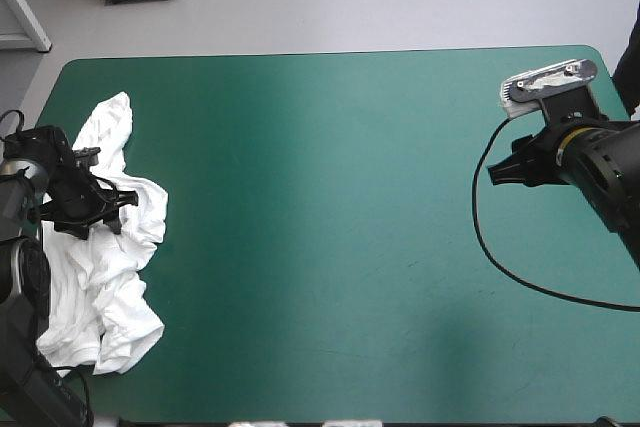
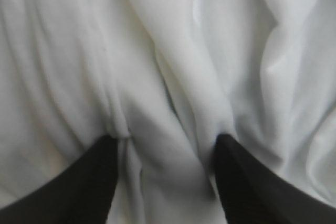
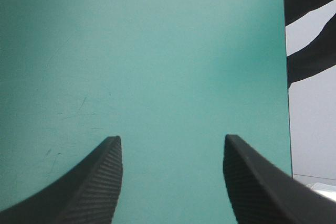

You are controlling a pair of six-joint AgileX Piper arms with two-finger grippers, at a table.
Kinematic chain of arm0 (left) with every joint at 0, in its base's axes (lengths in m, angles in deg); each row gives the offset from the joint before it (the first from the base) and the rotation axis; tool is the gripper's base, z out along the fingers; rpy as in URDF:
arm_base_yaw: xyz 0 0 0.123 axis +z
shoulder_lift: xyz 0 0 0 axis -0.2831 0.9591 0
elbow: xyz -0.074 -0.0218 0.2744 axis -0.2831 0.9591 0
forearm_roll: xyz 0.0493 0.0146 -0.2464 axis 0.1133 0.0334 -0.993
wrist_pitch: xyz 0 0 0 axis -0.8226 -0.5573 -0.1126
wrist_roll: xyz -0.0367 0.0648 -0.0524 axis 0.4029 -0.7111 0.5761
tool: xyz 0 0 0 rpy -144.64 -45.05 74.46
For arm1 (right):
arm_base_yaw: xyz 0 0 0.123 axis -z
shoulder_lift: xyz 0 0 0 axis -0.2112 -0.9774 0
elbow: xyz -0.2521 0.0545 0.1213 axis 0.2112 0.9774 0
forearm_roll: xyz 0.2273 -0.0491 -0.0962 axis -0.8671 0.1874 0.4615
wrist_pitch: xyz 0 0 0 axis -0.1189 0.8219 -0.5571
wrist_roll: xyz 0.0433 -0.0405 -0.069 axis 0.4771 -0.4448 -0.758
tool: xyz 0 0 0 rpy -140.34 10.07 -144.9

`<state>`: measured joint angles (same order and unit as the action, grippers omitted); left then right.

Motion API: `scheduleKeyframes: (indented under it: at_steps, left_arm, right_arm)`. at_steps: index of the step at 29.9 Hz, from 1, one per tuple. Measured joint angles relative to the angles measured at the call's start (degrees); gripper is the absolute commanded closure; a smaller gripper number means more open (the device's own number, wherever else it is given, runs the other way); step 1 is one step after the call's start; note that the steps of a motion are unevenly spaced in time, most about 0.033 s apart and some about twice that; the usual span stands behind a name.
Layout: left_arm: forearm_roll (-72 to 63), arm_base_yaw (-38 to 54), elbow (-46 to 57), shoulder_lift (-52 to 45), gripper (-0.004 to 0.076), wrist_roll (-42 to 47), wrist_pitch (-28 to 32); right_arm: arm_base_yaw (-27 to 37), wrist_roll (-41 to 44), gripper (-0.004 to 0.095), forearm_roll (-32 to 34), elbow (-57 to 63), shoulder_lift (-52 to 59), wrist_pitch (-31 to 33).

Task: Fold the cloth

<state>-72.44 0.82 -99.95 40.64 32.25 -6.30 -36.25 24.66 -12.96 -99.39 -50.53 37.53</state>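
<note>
The white T-shirt (image 1: 105, 267) lies as a crumpled heap along the table's left side. My left gripper (image 1: 108, 209) is down on the heap's middle, fingers apart. In the left wrist view, white folds of the T-shirt (image 2: 168, 77) fill everything, and a ridge of cloth runs between the two black fingers of the open left gripper (image 2: 167, 153), whose tips press into it. My right gripper (image 1: 497, 175) hovers near the table's right edge, far from the T-shirt. The right wrist view shows the right gripper (image 3: 172, 148) open over bare teal-green cover (image 3: 147, 61).
Bare teal-green cover (image 1: 330, 217) stretches between the heap and the right arm. The T-shirt reaches close to the table's left and front edges. In the right wrist view a table edge (image 3: 287, 103) runs just beside the right gripper.
</note>
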Motion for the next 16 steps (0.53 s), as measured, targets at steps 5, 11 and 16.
scheduleKeyframes:
  at_steps: [5,11,16]
  left_arm:
    - [1.07,0.56,-0.69,0.89,0.073,-0.76,-0.5]
    - [-1.71,0.62,-1.63,0.95,0.0734,-5.49,-0.84]
    - [-5.73,-4.1,-5.56,2.54,0.0734,-7.43,-1.75]
  right_arm:
    - [0.0,0.0,0.0422,0.0,0.0,0.0,0.17]
    - [0.0,0.0,0.0426,-0.05,0.0,0.0,0.17]
    - [0.0,0.0,0.0426,-0.11,0.0,0.0,0.2]
